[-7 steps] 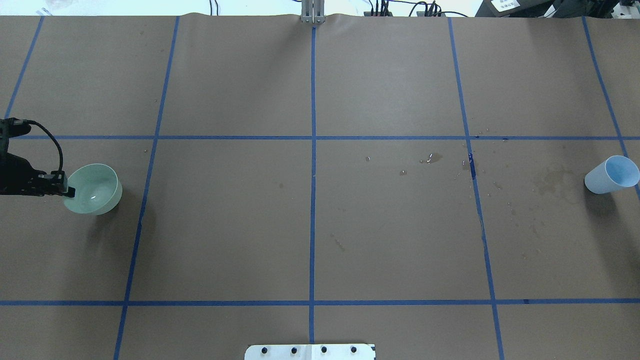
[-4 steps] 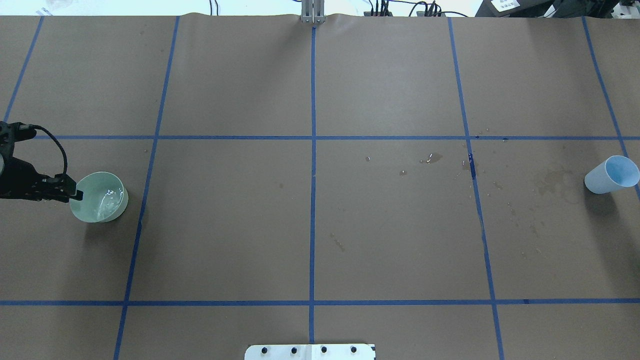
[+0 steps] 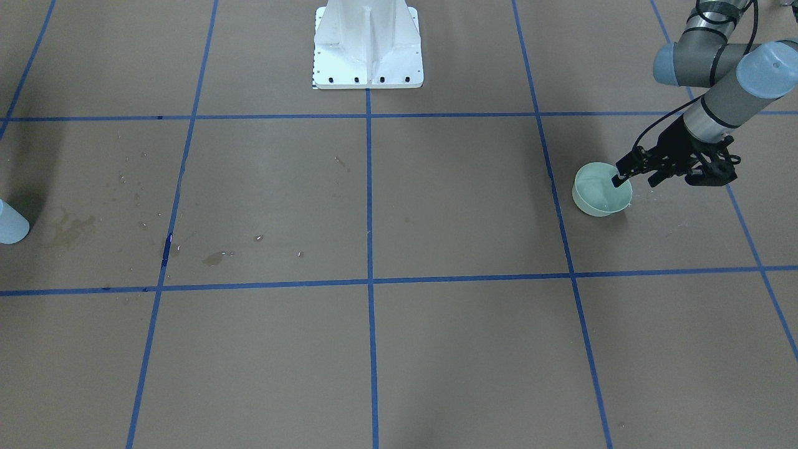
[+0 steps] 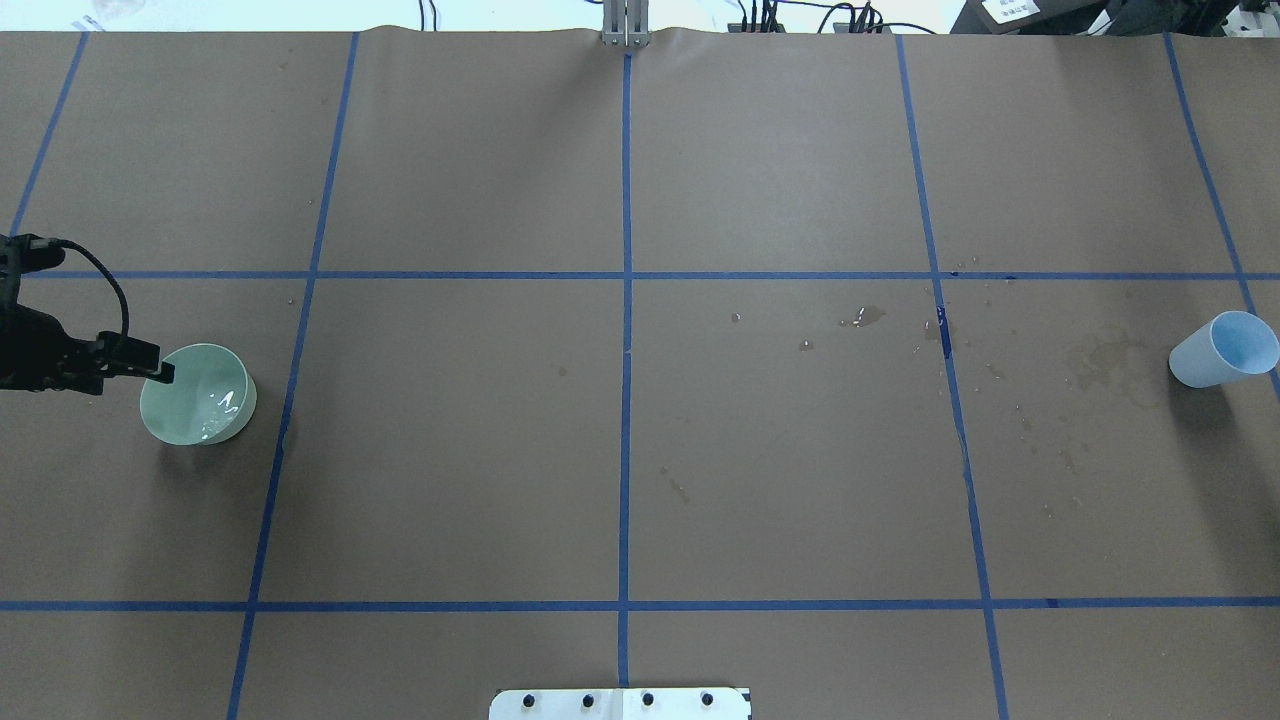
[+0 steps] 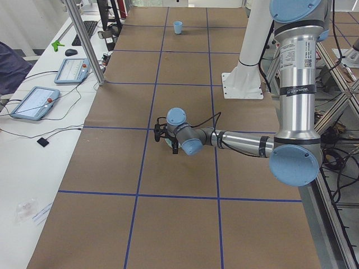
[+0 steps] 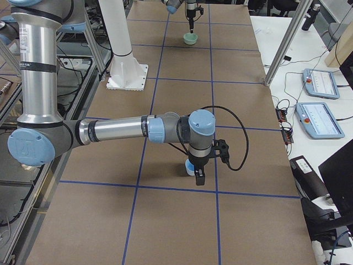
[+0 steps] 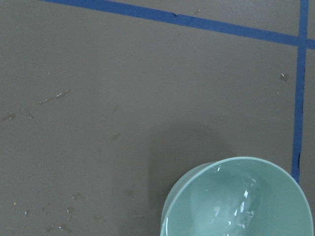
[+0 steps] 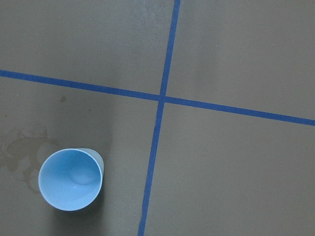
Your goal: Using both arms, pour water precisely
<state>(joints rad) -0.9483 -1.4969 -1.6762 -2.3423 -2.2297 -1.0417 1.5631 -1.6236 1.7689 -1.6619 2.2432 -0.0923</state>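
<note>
Water (image 4: 224, 404) calmer in bowl (image 4: 160, 412); left tool (image 3: 635, 181) now spread apart, rim released; right tool (image 6: 199, 178) cannot tell

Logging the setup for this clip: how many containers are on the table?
2. A green bowl sits at the table's left end, a blue cup at its far right end. Nothing suggests a hidden one.

Glossy bowl (image 4: 163, 412), matt paper table cover (image 4: 780, 480); grey metal left arm (image 3: 718, 110)
</note>
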